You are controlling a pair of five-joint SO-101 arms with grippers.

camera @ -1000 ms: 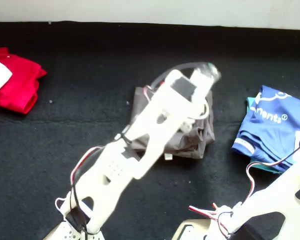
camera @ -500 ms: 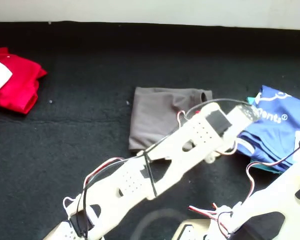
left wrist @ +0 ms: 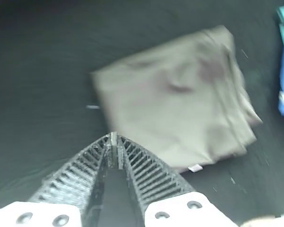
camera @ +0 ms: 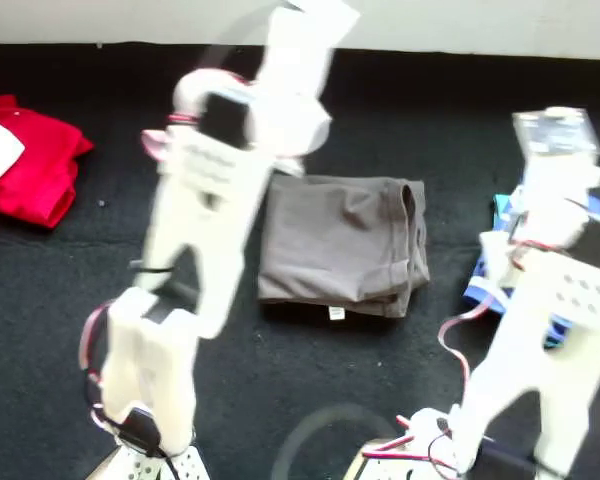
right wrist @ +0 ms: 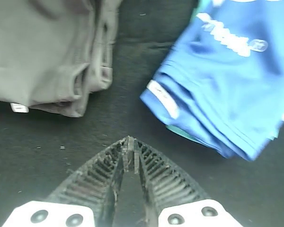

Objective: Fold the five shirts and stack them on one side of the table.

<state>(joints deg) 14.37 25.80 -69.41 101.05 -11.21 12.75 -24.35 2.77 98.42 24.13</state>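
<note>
- L gripper: fingers pressed together, tips meeting, nothing between them. Hangs above the table, pointing down at the near edge of the grey shirt, not touching it.
- R gripper: also closed and empty. It's over bare cloth between the grey shirt and the blue shirt, clear of both.
- Change, L arm: 1 s ago it lay stretched across the grey shirt; 0.5 s ago it had swung toward the blue one; now it's pulled back and reared up on the shirt's left side.
- Change, R arm: was at the table's near right corner, now swung left and a little lower, in front of the blue shirt.
- Grey shirt: uncovered, mid-table, a flat folded rectangle w/ tag at the near edge.
- Meaning, my guess: grey fold is done and I've let go. It still needs carrying to a stack.
- Other shirts: blue folded at right, w/ something teal under it; red at far left, w/ a white piece on it.
</note>
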